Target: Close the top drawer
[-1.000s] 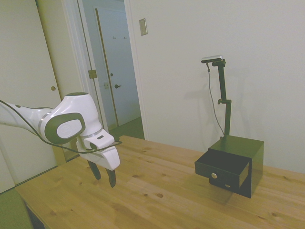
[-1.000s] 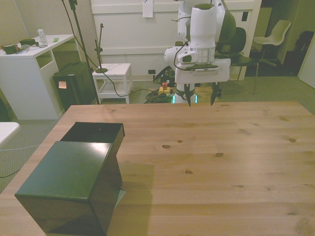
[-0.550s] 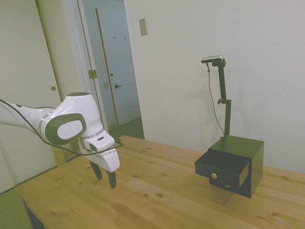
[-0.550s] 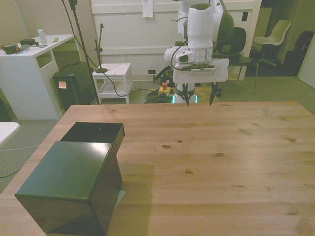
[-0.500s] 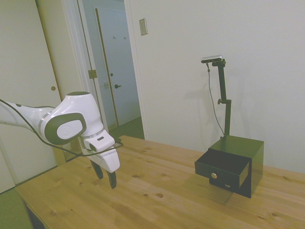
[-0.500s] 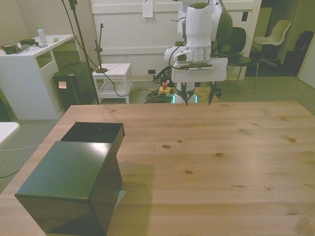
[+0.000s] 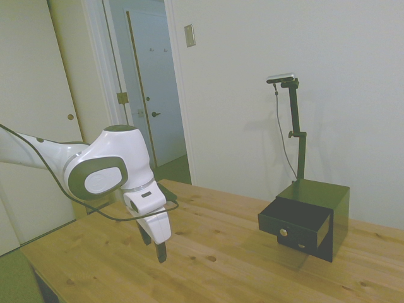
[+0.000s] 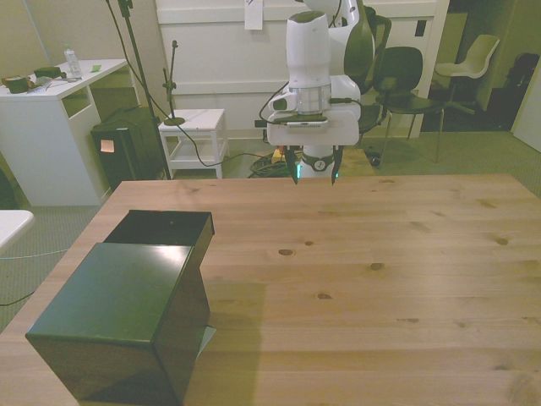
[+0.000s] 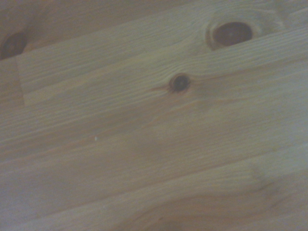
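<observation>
A small black cabinet (image 7: 325, 205) stands at the right end of the wooden table in the side view, and near the front view's left corner as cabinet (image 8: 118, 326). Its top drawer (image 7: 293, 221) is pulled out, its brass knob (image 7: 283, 232) facing the arm. From the front view the same drawer (image 8: 165, 227) shows as an open black tray sticking out of the cabinet. My gripper (image 7: 153, 247) hangs just above the table, far from the cabinet. It is open and holds nothing, gripper (image 8: 313, 177) near the table's far edge. The wrist view shows only bare wood (image 9: 154, 144) with dark knots.
The wooden table (image 8: 380, 279) stretches between the gripper and the cabinet. Beyond its far edge in the front view stand a white desk (image 8: 51, 118), a small white side table (image 8: 196, 127) and chairs (image 8: 473, 59). A wall is behind the cabinet in the side view.
The arm has swung toward the front view's left, nearer the drawer's side. In the side view the gripper has moved right and slightly lower. The fingers stay open and the drawer has not moved.
</observation>
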Robot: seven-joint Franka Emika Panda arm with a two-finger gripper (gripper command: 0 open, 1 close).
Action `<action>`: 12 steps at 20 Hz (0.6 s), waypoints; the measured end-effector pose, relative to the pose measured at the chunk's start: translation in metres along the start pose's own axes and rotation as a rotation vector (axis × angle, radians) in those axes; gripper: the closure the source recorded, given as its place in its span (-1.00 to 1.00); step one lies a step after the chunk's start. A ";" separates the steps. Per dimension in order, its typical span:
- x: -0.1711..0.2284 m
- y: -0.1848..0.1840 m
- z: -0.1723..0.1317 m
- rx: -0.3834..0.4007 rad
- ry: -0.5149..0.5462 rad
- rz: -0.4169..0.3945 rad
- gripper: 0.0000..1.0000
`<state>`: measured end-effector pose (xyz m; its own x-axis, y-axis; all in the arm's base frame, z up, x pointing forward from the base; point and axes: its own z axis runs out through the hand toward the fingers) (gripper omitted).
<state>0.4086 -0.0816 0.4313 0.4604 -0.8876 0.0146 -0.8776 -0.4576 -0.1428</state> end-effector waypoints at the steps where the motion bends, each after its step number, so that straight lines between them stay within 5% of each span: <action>1: 0.008 -0.002 -0.002 0.004 0.004 0.011 -1.00; 12: 0.135 -0.028 -0.019 0.012 0.028 0.176 -1.00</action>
<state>0.4922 -0.1895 0.4564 0.2957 -0.9552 0.0156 -0.9427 -0.2944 -0.1571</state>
